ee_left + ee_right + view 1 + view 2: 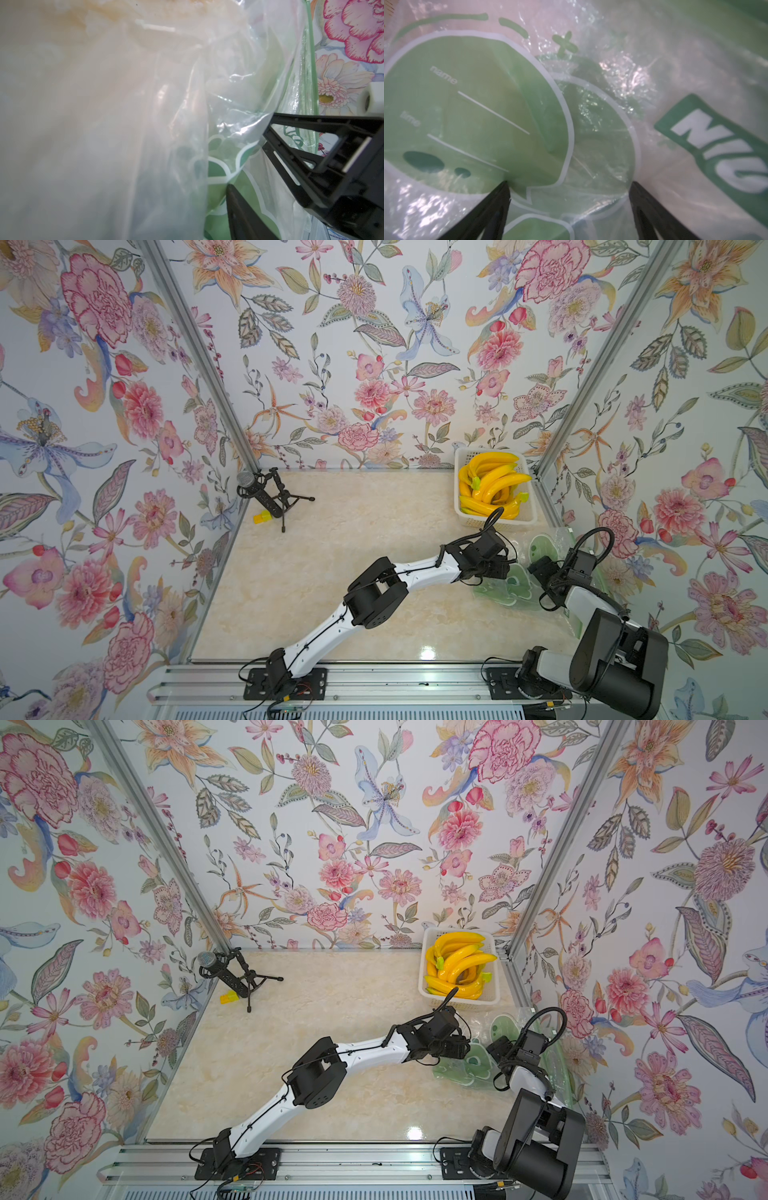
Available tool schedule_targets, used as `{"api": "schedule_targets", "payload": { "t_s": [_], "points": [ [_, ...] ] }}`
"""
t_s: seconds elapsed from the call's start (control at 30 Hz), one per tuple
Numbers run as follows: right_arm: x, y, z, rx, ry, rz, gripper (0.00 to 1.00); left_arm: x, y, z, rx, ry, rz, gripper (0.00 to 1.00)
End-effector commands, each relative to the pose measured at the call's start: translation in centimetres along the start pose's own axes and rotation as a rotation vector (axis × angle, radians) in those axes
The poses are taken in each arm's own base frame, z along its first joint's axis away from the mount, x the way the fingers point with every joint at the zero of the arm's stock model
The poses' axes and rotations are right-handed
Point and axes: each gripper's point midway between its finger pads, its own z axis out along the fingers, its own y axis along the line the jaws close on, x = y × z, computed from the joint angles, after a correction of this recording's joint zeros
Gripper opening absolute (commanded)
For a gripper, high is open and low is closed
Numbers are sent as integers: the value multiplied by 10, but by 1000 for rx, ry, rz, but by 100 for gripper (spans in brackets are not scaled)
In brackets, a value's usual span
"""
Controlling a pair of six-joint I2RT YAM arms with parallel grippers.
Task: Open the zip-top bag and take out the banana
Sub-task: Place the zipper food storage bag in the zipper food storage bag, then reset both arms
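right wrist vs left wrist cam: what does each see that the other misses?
Right wrist only: a green label printed "name" and "time", and the right gripper, jaws spread wide. Left wrist only: floral wallpaper and the left gripper, jaws apart. Shared: the crumpled clear zip-top bag filling most of each frame.

On the zip-top bag (612,99), a green patch (477,108) reads "name" and "time"; a green banner (720,145) shows cut-off letters.
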Motion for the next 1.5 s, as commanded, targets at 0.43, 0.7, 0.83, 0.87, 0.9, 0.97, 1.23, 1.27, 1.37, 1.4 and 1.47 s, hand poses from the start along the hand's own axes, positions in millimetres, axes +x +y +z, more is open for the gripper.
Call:
{"api": "schedule_targets", "payload": {
  "t_s": [0.43, 0.7, 0.83, 0.87, 0.9, 0.97, 1.23, 1.27, 1.37, 1.4, 1.47],
  "points": [
    [-58, 44, -90, -86, -243, -114, 99, -93, -56, -122, -67, -312, 235, 80],
    [-53, 129, -113, -253, -314, -487, 100, -122, -4, -213, -258, -456, 347, 89],
    [-31, 172, -100, -305, -328, -690, 100, -127, 82, -266, -519, -511, 349, 99],
    [-28, 177, -92, -302, -315, -710, 100, -127, 108, -280, -588, -513, 333, 99],
    [-25, 181, -83, -301, -298, -728, 100, -126, 131, -294, -653, -519, 321, 99],
    [-21, 186, -68, -296, -290, -749, 100, -123, 173, -328, -803, -552, 298, 99],
    [-12, 179, -28, -282, -397, -814, 100, -92, 296, -455, -1242, -667, 223, 99],
    [-8, 179, -24, -292, -406, -832, 100, -86, 309, -466, -1282, -681, 217, 99],
    [1, 179, -15, -325, -444, -874, 100, -79, 339, -477, -1255, -723, 223, 99],
    [3, 180, -14, -340, -454, -881, 100, -76, 349, -479, -1242, -730, 215, 99],
    [10, 184, -10, -383, -473, -909, 100, -70, 369, -486, -1231, -738, 187, 99]
  ]
}}
